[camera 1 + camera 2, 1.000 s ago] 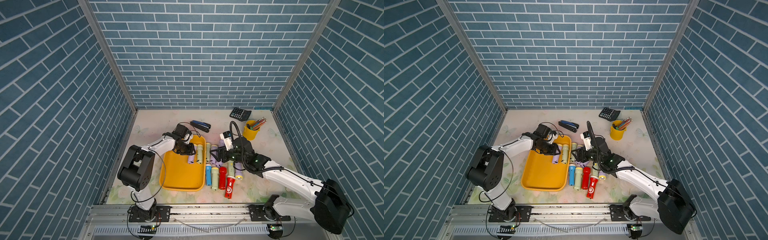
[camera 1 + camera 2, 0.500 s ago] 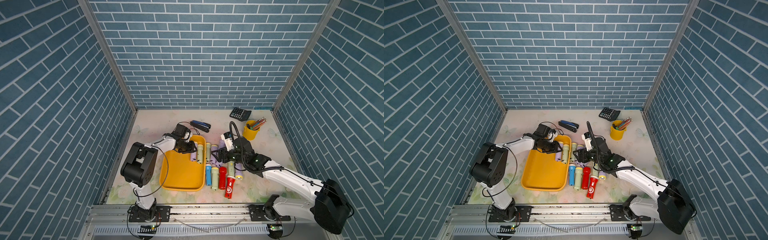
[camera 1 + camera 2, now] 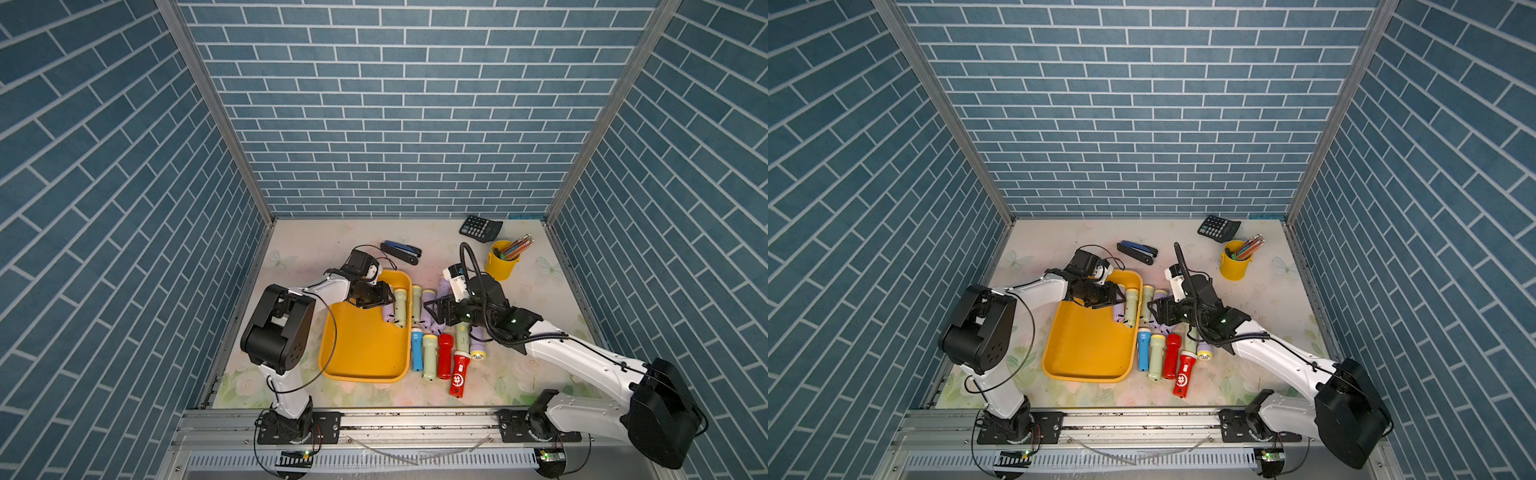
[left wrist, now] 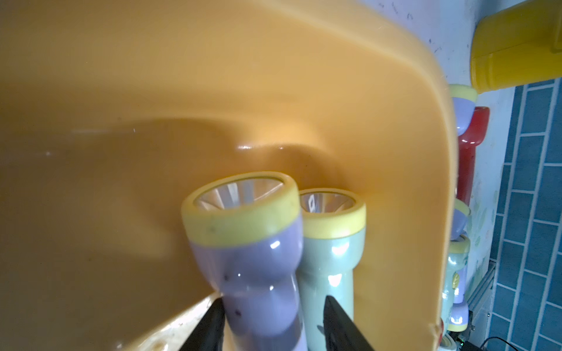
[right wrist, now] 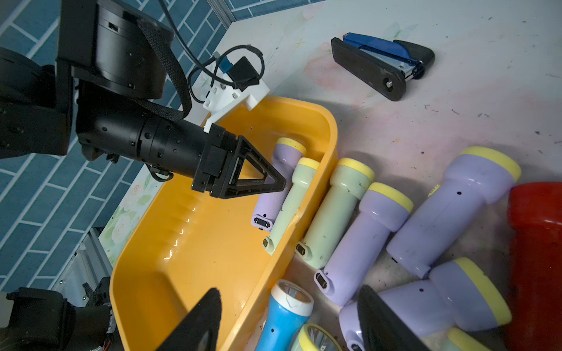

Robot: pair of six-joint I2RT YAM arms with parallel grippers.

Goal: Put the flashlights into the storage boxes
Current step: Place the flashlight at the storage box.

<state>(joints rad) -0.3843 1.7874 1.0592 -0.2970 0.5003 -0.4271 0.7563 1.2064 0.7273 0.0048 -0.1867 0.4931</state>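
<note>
Looking down in both top views, the shallow yellow-orange plastic tray (image 3: pixel 361 353) sits on the table (image 3: pixel 519 374) with two chunky plastic torches already inside, along the wall nearest the heap: a lilac flashlight (image 3: pixel 388 316) with a pale yellow head and a pale green flashlight (image 3: pixel 400 309) touching it. The rest, among them a blue flashlight (image 3: pixel 417 350) and a red flashlight (image 3: pixel 444 351), lie loose on the table just beside the tray. The left gripper (image 3: pixel 385 300) is low over the lilac flashlight, and the right gripper (image 3: pixel 434 309) hangs over the heap.

Left wrist view: the lilac body lies between the black fingers (image 4: pixel 339 325) with part of the pale green one showing on one side, so the jaws are spread, not squeezing it.

Right wrist view: the right jaws stand wide apart and empty, above the blue flashlight and a couple of lilac ones.

Handling guess: these look like light, hollow, stiff plastic. They're glossy and round, so probably keen to roll or slip. The narrow barrel behind the flared head seems the sensible spot to pinch, across its width. The head looks too fat.
</note>
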